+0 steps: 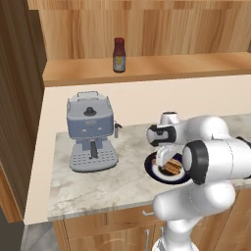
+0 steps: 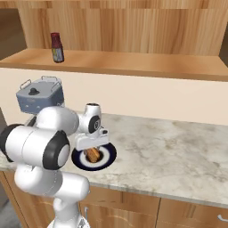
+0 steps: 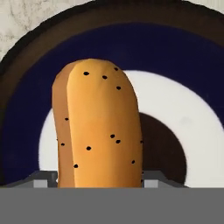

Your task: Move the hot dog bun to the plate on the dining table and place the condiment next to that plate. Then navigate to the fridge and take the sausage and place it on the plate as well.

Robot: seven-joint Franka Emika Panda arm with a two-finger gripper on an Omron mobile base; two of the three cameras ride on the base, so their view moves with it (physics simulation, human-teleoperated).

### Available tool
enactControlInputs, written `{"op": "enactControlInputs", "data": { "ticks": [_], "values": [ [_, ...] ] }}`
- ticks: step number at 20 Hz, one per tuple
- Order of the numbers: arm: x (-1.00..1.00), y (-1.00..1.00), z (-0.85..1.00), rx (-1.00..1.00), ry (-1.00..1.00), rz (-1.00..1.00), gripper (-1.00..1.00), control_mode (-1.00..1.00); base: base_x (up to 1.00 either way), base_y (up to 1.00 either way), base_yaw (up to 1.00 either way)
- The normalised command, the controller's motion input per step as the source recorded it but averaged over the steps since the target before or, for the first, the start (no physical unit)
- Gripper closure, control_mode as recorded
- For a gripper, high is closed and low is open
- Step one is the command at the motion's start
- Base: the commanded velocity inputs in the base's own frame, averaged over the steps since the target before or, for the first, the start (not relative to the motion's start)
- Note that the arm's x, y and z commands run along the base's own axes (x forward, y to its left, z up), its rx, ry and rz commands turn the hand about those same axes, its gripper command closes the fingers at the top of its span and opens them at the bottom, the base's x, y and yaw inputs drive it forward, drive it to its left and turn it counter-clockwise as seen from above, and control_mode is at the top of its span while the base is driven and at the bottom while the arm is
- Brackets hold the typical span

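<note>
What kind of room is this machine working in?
Most likely a kitchen: an espresso machine stands on a marbled counter with wooden drawers, and a bun lies on a navy-rimmed plate.

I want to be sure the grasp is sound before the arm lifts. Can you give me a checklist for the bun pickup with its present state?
1. Pincer straddles the bun: ok, one finger shows on each side in the hand view.
2. Fingers closed firmly on the bun: cannot tell, contact is hidden at the frame's bottom.
3. Bun lies on the navy-rimmed plate: ok.
4. Hand directly over that plate: ok in both base views.
5. Space beside the plate for lifting: ok, the coffee machine stands well apart.
6. Condiment upright on the wooden ledge: ok.
</note>
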Motion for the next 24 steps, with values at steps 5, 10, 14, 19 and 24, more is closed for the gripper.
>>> {"op": "enactControlInputs", "data": {
  "ticks": [5,10,14,19,24],
  "values": [
    [-0.47,-0.18,0.72,0.00,-0.06,-0.05,1.00,-1.00,0.00,0.00,0.00],
    [-0.55,-0.17,0.69,0.00,-0.01,-0.07,1.00,-1.00,0.00,0.00,0.00],
    [-0.50,-0.20,0.65,0.00,0.00,-0.11,1.00,-1.00,0.00,0.00,0.00],
    [-0.17,-0.16,0.77,-0.01,-0.04,-0.07,1.00,-1.00,0.00,0.00,0.00],
    [-0.03,-0.02,0.69,-0.09,-0.09,-0.04,1.00,-1.00,0.00,0.00,0.00]
  ]
}}
